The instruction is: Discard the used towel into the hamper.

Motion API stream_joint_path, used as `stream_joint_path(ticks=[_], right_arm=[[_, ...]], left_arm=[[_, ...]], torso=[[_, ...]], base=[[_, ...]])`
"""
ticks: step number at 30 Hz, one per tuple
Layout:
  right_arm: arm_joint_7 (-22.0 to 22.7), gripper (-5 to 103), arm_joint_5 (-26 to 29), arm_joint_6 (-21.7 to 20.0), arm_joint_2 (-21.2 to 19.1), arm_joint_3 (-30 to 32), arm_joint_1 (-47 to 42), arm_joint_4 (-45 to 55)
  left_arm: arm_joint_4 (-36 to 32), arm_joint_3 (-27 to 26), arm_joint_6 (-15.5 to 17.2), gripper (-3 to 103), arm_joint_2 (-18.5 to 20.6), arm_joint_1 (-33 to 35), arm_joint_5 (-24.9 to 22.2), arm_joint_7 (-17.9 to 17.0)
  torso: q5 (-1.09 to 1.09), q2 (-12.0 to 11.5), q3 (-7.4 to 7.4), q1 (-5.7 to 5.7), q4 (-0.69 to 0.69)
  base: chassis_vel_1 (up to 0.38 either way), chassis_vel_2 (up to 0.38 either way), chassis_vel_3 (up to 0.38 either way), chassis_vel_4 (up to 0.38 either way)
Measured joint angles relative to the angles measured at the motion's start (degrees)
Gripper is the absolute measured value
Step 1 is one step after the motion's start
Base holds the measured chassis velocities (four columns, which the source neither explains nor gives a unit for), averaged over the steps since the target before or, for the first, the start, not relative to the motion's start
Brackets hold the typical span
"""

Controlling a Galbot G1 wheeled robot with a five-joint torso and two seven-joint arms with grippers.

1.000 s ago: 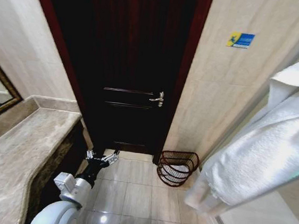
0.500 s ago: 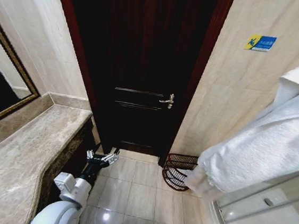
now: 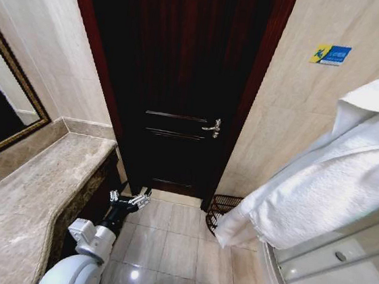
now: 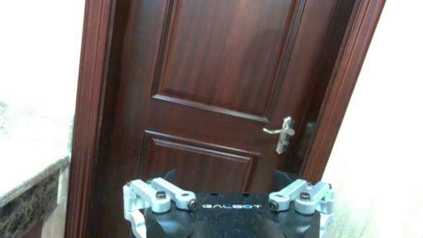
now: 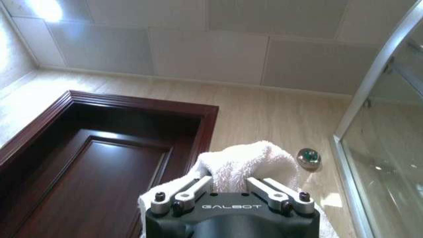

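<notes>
The step in hand is judged to be the carry: the towel (image 3: 327,190) is held aloft and not yet released. In the right wrist view the right gripper (image 5: 231,191) has its jaws pinching a fold of the towel (image 5: 241,166), thick white terry with a looped, nubby pile, which bulges up between them. In the head view the cloth hangs as a broad, heavy drape across the right side, its lower corner dangling in front of the hamper (image 3: 222,206). The hamper stands on the tiled floor at the foot of the wall, just beside the door (image 3: 182,80) frame; only its dark wire rim and upper ribs are visible past the towel. The next move, by my assessment, calls for lowering the towel over the hamper's mouth before opening the jaws, as limp cloth may catch on the rim. The left gripper (image 3: 129,200) hangs low beside the marble counter (image 3: 27,199), jaws spread and holding nothing. The door is dark, glossy panelled wood.
</notes>
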Motion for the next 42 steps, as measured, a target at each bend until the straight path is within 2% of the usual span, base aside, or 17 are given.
stream_joint_path(ticks=[25,36,42], right_arm=[[-0.51,5,1.17,0.56,-0.08,1.01,-0.37,-0.23],[-2.13,5,1.17,3.62,0.31,-0.04,-0.38,-1.93],[-2.77,5,1.77,3.99,0.51,-1.04,-0.29,-2.63]], left_arm=[[0.0,0.0,0.0,99,0.0,0.0,0.0,0.0],[0.0,0.0,0.0,99,0.0,0.0,0.0,0.0],[0.0,0.0,0.0,99,0.0,0.0,0.0,0.0]], torso=[[0.01,0.01,0.0,0.01,0.0],[-0.01,-0.02,0.02,0.06,0.01],[0.01,-0.01,0.0,-0.01,0.0]], base=[[-0.077,0.082,0.083,-0.078],[-0.14,0.129,0.136,-0.125],[-0.028,0.031,0.022,-0.017]])
